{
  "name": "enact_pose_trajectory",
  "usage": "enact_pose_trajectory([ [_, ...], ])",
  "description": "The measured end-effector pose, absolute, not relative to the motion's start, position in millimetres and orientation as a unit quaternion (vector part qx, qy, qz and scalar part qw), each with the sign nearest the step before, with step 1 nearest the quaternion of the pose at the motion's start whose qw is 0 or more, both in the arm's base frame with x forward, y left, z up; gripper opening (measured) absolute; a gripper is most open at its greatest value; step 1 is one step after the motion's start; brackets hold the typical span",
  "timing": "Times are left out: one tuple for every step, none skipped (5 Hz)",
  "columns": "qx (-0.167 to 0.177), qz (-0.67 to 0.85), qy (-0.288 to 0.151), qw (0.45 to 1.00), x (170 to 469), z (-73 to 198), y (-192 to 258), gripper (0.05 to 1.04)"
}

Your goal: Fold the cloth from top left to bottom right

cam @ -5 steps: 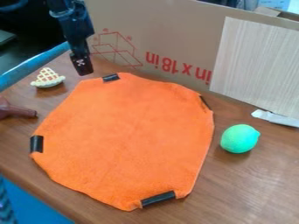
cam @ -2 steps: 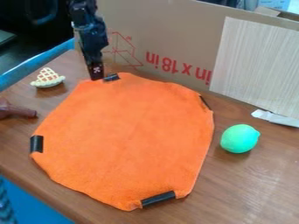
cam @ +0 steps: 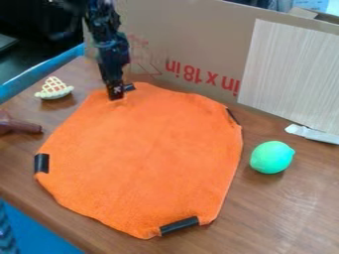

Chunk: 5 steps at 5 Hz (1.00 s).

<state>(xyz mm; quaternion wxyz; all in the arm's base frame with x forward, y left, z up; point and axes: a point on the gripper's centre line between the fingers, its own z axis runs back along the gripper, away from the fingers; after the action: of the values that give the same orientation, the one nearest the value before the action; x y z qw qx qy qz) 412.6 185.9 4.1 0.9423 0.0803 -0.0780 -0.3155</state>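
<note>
The black gripper [cam: 116, 97] hangs down over the top left edge of the orange cloth [cam: 145, 149], its tip at the cloth just left of a black patch. Whether its fingers are open or shut I cannot tell. The cloth lies spread out on the brown table, with black patches at its top left, left, right and bottom edges. Slight creasing shows in the cloth by the gripper's tip.
A toy pie slice [cam: 54, 89] and a brown object [cam: 19, 125] lie left of the cloth. Right of it sits a green lemon-shaped toy [cam: 272, 157]. A cardboard box [cam: 192, 54] stands along the back.
The gripper has moved right and down, from beyond the cloth's top left edge onto that edge. The cloth beside its tip now looks slightly creased.
</note>
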Motion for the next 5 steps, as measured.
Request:
enact_pose_trajectory([
  [0.09, -0.313, -0.074, 0.943, 418, 1, 186, 1.0],
  [0.092, -0.313, -0.066, 0.943, 424, -3, 183, 0.95],
  [0.083, -0.309, -0.063, 0.945, 430, -4, 184, 0.672],
  [0.076, -0.306, -0.062, 0.947, 430, -4, 183, 0.379],
  [0.066, -0.31, -0.066, 0.946, 429, -3, 182, 0.174],
])
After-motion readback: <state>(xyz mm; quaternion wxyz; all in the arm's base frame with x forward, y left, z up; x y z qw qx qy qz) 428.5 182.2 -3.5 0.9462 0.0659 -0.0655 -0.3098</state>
